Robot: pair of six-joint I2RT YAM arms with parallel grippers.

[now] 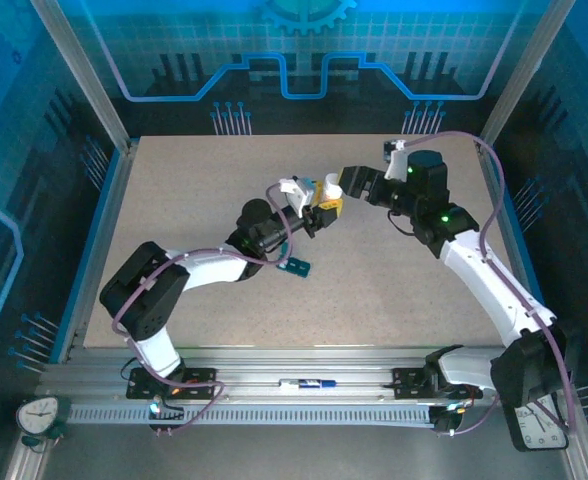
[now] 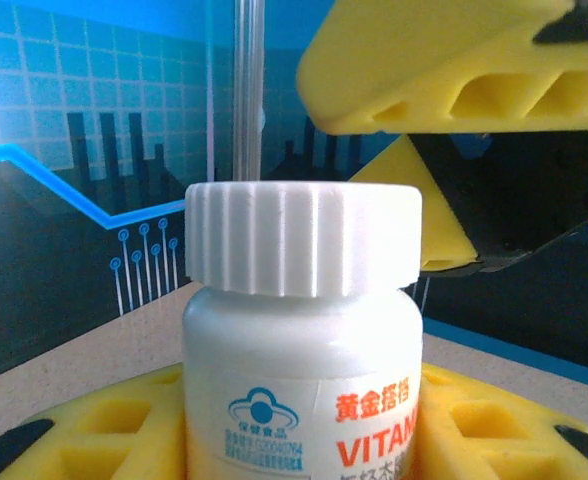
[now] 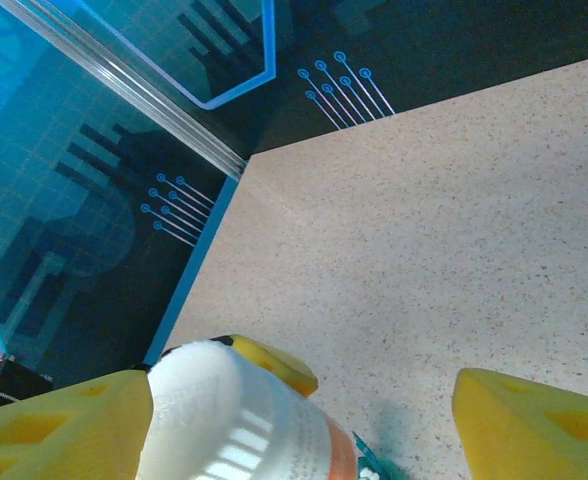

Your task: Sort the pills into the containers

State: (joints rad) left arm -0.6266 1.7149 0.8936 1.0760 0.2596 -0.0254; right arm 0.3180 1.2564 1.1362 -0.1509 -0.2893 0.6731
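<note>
White bottle (image 2: 302, 340) clamped in left gripper (image 2: 302, 440), right gripper (image 3: 299, 420) spread apart beside its cap (image 2: 302, 238), teal pill box (image 1: 296, 266) on table (image 1: 394, 300).

A speckled beige tabletop (image 1: 204, 200) sits inside an aluminium frame (image 1: 79, 70), walled by dark blue backdrop panels (image 1: 14, 150) printed with bright circuit lines, with a gear emblem (image 1: 309, 12) on the far wall. On the near rail (image 1: 244, 384) lies a blue-and-white pen (image 1: 309, 383). A small clock (image 1: 36, 416) stands at the near left corner, a second clock (image 1: 529, 428) at the near right
</note>
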